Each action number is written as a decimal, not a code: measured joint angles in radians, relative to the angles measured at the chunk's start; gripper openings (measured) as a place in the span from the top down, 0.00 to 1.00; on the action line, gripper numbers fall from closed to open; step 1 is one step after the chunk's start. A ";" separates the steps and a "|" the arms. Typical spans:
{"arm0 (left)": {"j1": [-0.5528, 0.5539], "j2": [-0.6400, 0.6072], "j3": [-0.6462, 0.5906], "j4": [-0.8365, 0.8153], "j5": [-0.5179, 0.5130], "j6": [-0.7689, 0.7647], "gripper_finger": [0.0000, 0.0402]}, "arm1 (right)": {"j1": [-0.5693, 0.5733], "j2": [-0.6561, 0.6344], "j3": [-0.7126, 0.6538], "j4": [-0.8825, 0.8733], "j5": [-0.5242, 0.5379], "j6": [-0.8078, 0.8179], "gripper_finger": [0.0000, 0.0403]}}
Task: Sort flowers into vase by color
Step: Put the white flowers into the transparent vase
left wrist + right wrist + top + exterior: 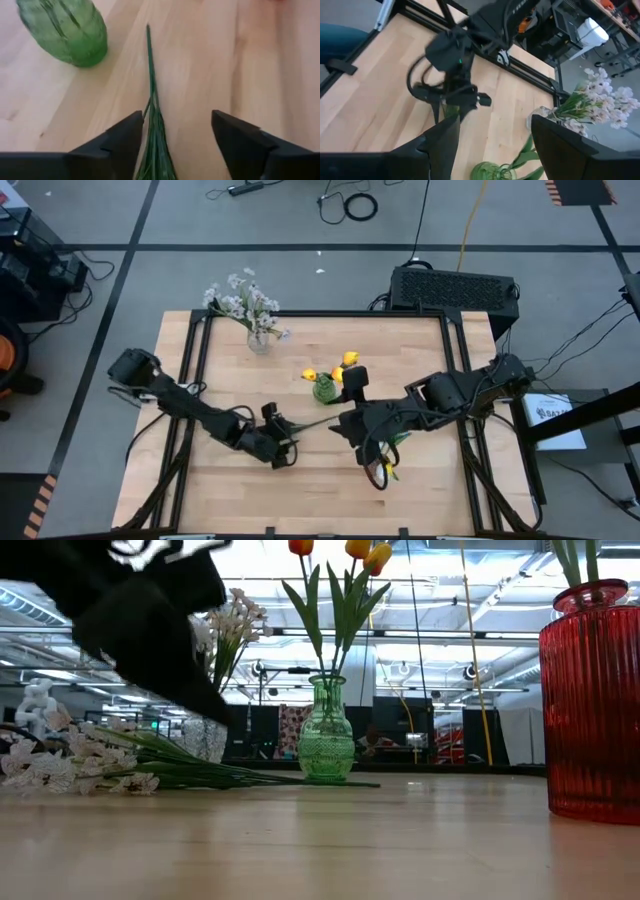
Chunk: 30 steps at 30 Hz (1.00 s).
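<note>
Hovering my left gripper [175,137] open astride a green stem [151,85] lying on the bench [210,65]; my right gripper [492,137] waits open

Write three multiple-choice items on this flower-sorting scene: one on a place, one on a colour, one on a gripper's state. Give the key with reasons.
1. Where do the orange-yellow tulips stand?
A. In the green vase
B. Flat on the table
C. In the red vase

2. What colour is the vase nearest the low camera?
A. Blue
B. Red
C. Clear

3. How does the left gripper stand?
A. Shut on a tulip
B. Shut and empty
C. Open over a green stem lying on the table

Key: 1 A, the low view shows their stems rising from the green vase; 2 B, the red vase fills that view's right side; 3 C, the left wrist view shows the fingers apart with the stem between them.
</note>
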 joint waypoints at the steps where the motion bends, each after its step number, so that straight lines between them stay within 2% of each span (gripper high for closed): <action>1: 0.007 0.021 0.000 0.010 0.002 0.001 0.37 | 0.004 0.000 0.000 -0.003 0.000 0.000 0.41; 6: 0.049 0.093 0.001 0.006 0.035 -0.002 0.31 | 0.012 0.000 0.000 -0.023 -0.001 0.011 0.41; 9: 0.069 0.105 0.001 -0.009 0.045 -0.007 0.32 | 0.013 0.000 0.000 -0.035 0.000 0.013 0.41; 12: 0.102 0.107 0.001 -0.045 0.130 -0.004 0.37 | 0.013 0.000 0.000 -0.046 -0.002 0.030 0.41; 17: 0.141 0.103 0.006 -0.094 0.267 0.048 0.54 | 0.012 0.000 0.000 -0.049 -0.002 0.033 0.41; 25: 0.153 0.097 0.017 -0.143 0.314 0.134 0.92 | 0.013 0.000 0.000 -0.059 -0.006 0.034 0.41; 27: 0.154 0.083 0.034 -0.199 0.336 0.148 0.97 | 0.013 0.000 0.000 -0.063 -0.007 0.037 0.41; 30: 0.148 0.046 0.069 -0.344 0.373 0.177 0.95 | 0.013 0.000 0.000 -0.062 -0.010 0.046 0.41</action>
